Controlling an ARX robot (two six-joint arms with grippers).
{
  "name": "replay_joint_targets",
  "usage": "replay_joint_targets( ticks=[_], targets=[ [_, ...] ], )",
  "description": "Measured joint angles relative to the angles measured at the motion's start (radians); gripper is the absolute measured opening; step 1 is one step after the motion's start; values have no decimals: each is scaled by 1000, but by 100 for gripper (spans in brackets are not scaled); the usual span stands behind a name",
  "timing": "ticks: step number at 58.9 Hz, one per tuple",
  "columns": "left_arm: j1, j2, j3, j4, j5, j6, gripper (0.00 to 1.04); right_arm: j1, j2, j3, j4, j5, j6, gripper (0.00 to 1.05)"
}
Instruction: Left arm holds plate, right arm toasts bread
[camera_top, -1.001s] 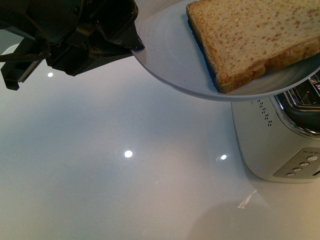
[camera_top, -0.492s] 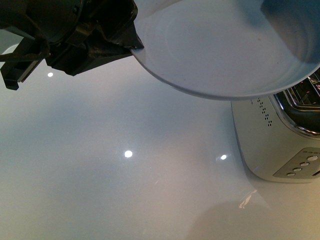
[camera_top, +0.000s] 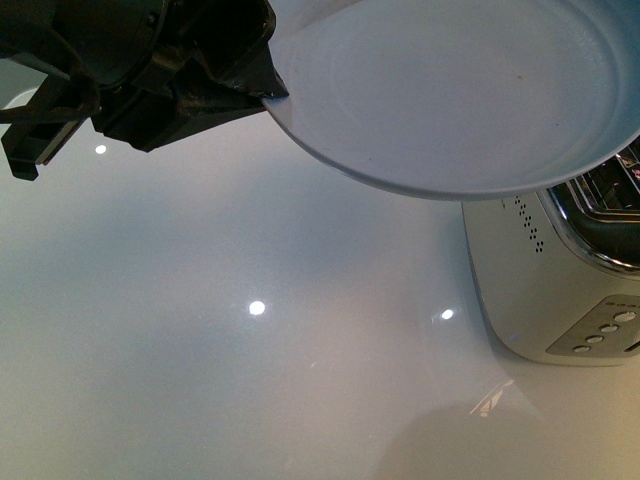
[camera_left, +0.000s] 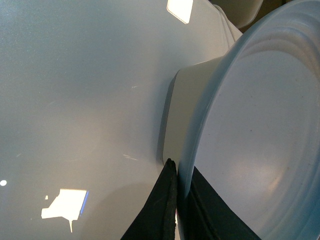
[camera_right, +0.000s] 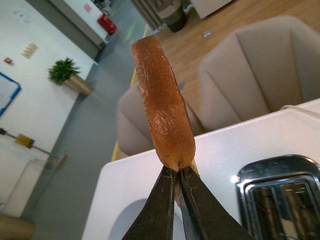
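Observation:
The pale blue-grey plate (camera_top: 460, 90) is held in the air at the top of the front view, tilted and bare. My left gripper (camera_top: 268, 95) is shut on its rim; in the left wrist view the two black fingers (camera_left: 165, 210) pinch the plate's edge (camera_left: 192, 150). The bread (camera_right: 162, 105) shows only in the right wrist view, seen edge-on with its tan crust upward. My right gripper (camera_right: 178, 172) is shut on its lower edge and holds it in the air above the table. The right gripper is out of the front view.
A white toaster (camera_top: 550, 290) with a chrome top stands at the right, under the plate's edge; its slots (camera_right: 280, 205) show in the right wrist view. The glossy white table (camera_top: 250, 380) reflects lamps. Beige chairs (camera_right: 260, 70) stand beyond the table.
The bread lay on the plate two seconds ago; it was lifted off and is gone from the front view. The plate and left gripper have stayed still.

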Motion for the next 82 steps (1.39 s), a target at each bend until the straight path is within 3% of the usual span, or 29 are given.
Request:
replay_joint_targets(
  ticks=[17,39,63,82],
  targets=[
    [0,0,0,0,0,-5,3,77,-55,-188,29,248,-169,2],
    [0,0,0,0,0,-6,3,186,-58,-367,130,404,-203,2],
    [0,0,0,0,0,-6,3,243,-37,-419,164,468,-179,2],
    [0,0,0,0,0,-6,3,235,20,-443,210,480,-169,2]
  ],
)
